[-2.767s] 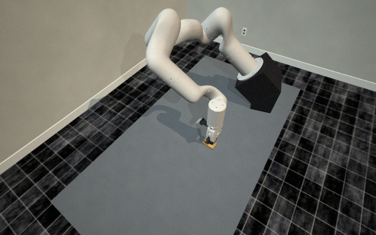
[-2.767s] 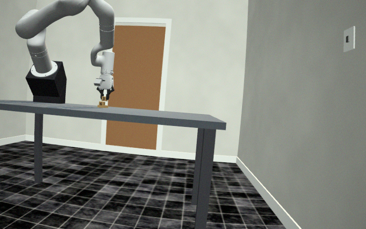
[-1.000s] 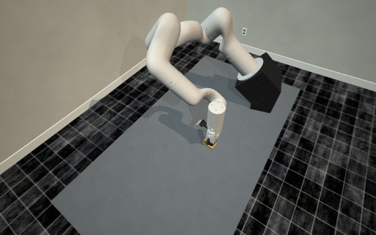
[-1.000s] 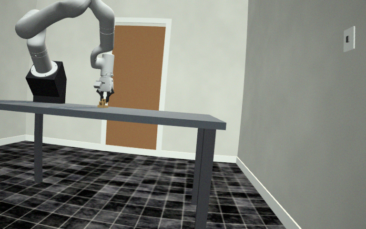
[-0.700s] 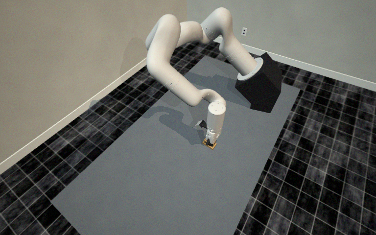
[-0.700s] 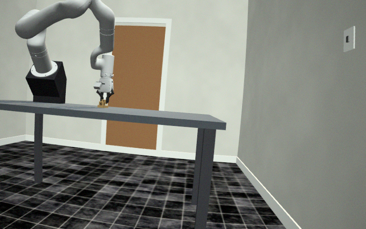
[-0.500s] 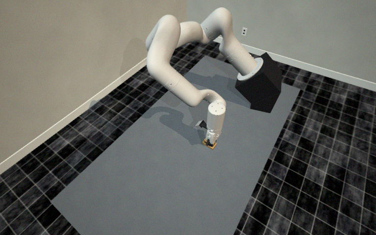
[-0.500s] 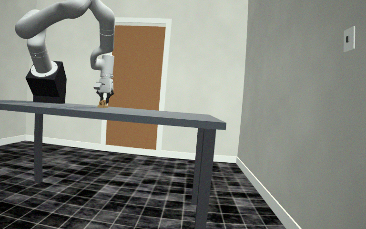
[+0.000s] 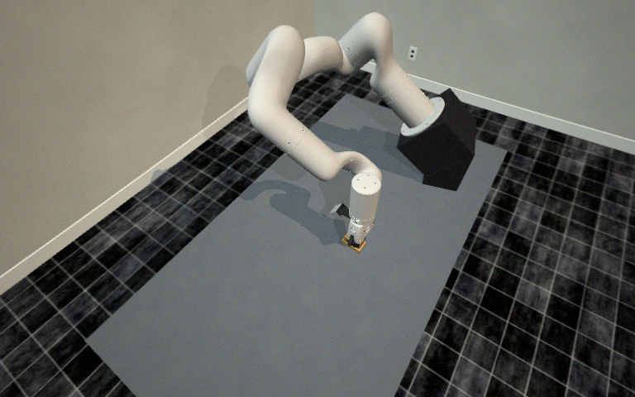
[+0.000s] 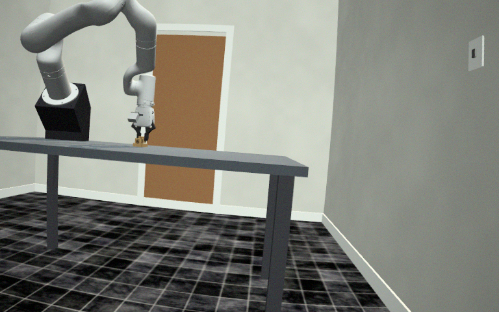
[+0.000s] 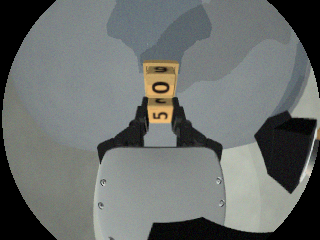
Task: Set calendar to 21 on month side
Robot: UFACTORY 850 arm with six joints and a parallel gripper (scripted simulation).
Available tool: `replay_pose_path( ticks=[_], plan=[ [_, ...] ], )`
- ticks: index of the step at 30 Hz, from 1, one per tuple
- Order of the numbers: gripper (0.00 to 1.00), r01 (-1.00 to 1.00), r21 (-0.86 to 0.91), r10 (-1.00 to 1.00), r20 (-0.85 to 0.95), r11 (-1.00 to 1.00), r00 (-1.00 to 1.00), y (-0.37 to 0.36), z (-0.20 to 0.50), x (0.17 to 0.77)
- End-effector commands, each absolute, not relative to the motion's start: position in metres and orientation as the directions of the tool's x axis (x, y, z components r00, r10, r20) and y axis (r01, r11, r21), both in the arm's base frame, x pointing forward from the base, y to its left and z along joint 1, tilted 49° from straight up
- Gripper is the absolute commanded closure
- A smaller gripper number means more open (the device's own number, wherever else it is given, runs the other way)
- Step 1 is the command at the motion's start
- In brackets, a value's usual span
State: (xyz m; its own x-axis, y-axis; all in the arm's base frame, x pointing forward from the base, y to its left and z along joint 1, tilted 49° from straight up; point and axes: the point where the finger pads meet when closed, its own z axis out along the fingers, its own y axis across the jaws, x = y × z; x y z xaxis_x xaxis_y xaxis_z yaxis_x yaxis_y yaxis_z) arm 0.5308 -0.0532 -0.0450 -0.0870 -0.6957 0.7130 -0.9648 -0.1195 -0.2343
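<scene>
Gripper (image 9: 354, 242) (image 10: 142, 138) (image 11: 160, 104): we are pinching the 5-topped cube (image 11: 160, 117).
0-topped cube (image 11: 161, 88): we are seeing it beside the pinched one, over the tray (image 9: 359, 251) (image 10: 140, 145) (image 11: 161, 62).
Tray: we are viewing it on the table (image 9: 280, 289) (image 10: 220, 158) (image 11: 65, 85).

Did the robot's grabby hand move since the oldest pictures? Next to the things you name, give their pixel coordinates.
Yes. The grabby hand (image 9: 355, 241) (image 10: 142, 138) (image 11: 161, 106) went down, closer to the table top (image 9: 280, 280) (image 10: 220, 156) (image 11: 75, 75) in the view from the side.
</scene>
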Motion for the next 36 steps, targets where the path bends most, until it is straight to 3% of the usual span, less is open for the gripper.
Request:
replay_pose_path(
  ticks=[1,36],
  plan=[
    [0.71,-0.965,-0.235,-0.696,0.713,-0.120,-0.087,-0.0527,-0.0446,0.5312],
    [0.71,-0.965,-0.235,-0.696,0.713,-0.120,-0.087,-0.0579,-0.0495,0.5331]
  ],
)
